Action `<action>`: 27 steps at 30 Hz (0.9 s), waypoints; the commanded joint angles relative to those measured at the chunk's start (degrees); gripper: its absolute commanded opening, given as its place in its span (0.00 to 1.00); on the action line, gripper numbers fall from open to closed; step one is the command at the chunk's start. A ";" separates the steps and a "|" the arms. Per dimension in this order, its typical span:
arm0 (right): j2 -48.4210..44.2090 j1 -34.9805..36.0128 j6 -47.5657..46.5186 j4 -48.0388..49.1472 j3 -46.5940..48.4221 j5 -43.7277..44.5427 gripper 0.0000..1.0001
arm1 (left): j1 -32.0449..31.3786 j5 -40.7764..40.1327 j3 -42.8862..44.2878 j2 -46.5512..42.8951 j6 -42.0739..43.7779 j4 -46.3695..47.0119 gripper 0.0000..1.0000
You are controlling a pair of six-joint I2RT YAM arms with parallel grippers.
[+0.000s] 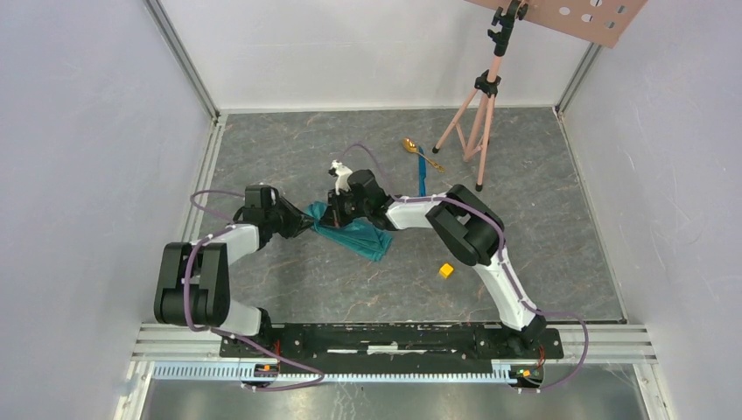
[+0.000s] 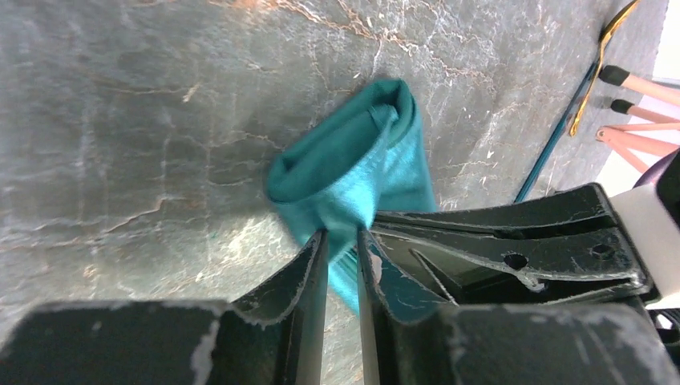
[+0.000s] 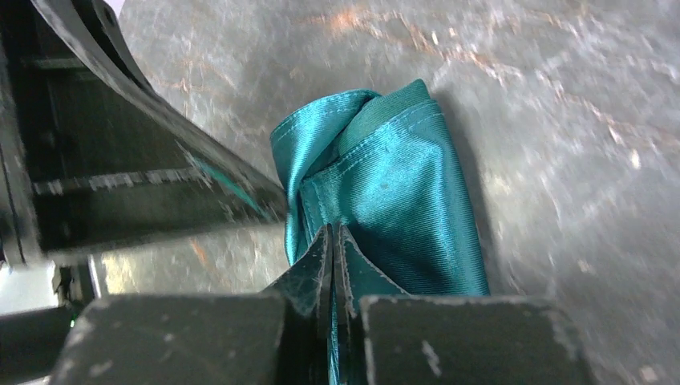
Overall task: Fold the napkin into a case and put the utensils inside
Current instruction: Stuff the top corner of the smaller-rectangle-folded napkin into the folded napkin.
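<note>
Taking hold of the napkin from both sides

Both hands meet over the middle of the table (image 1: 262,157), and the napkin (image 1: 357,236) lies bunched right under them. It is a rumpled teal heap, loosely folded over on itself rather than flat.

The left hand (image 1: 308,219) reaches in from the left and meets the cloth at its left end. From its own wrist camera the fingers (image 2: 317,265) stand only a narrow slit apart, with a strip of the shiny cloth running down between them, so it has not yet closed on the napkin. The rest of the fold sits just beyond the fingertips, resting on the table.

The right hand (image 1: 337,210) comes in from the right and points down at the heap's upper left part, close beside the left hand. Its fingers (image 3: 321,257) are pressed together, and the napkin's edge is caught in the seam between them. The fold spreads out ahead of the tips and to their right.

The utensils lie well apart from all this, toward the far side of the table: the gold spoon (image 1: 409,145) and the blue knife (image 1: 422,179) sit next to each other, near the feet of a pink tripod (image 1: 477,114). A small yellow cube (image 1: 446,270) sits alone to the right of the napkin.
</note>
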 commanded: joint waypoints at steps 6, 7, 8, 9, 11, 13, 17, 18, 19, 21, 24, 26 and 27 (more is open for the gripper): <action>2.88 2.34 -2.63 -2.77 3.10 4.29 0.00 | -1.76 -0.93 3.46 2.61 1.90 2.95 0.26; 2.35 2.06 -2.70 -2.41 2.46 3.96 0.00 | -1.77 -1.22 3.58 2.06 2.10 2.16 0.26; 1.87 1.72 -2.80 -2.17 2.14 3.52 0.00 | -1.67 -1.46 3.62 1.50 2.39 1.48 0.26; 1.59 1.52 -2.83 -2.26 2.07 3.26 0.00 | -1.68 -1.54 3.55 0.63 2.42 1.17 0.26; 1.14 1.21 -3.09 -2.48 1.96 2.92 0.00 | -1.12 -1.67 2.88 -1.26 2.09 0.65 0.26; 0.94 1.16 -3.22 -2.20 1.84 2.67 0.00 | -0.42 -2.16 2.81 -3.05 1.85 -0.43 0.26; 1.59 1.13 -2.57 -1.64 2.06 2.11 0.00 | 0.27 -3.86 3.78 -4.34 2.25 -2.03 0.18; 1.72 1.13 -2.42 -1.55 2.11 1.99 0.00 | 0.27 -3.84 4.12 -4.11 2.25 -2.04 0.16; 1.77 1.11 -2.33 -1.52 2.03 2.01 0.00 | 0.27 -3.84 4.46 -3.59 2.30 -2.06 0.15; 1.99 1.12 -2.26 -1.42 2.05 1.97 0.00 | 0.27 -3.83 5.00 -2.33 2.25 -1.99 0.12; 2.00 1.12 -2.27 -1.47 2.02 1.95 0.00 | 0.27 -4.59 4.70 -0.48 1.82 -0.04 0.11; 2.06 1.21 -2.35 -1.46 2.03 1.93 0.00 | 0.27 -2.82 4.53 1.94 1.20 3.89 0.11; 2.08 1.25 -2.32 -1.59 2.02 1.91 0.00 | 0.22 -1.50 5.08 4.16 0.99 5.36 0.10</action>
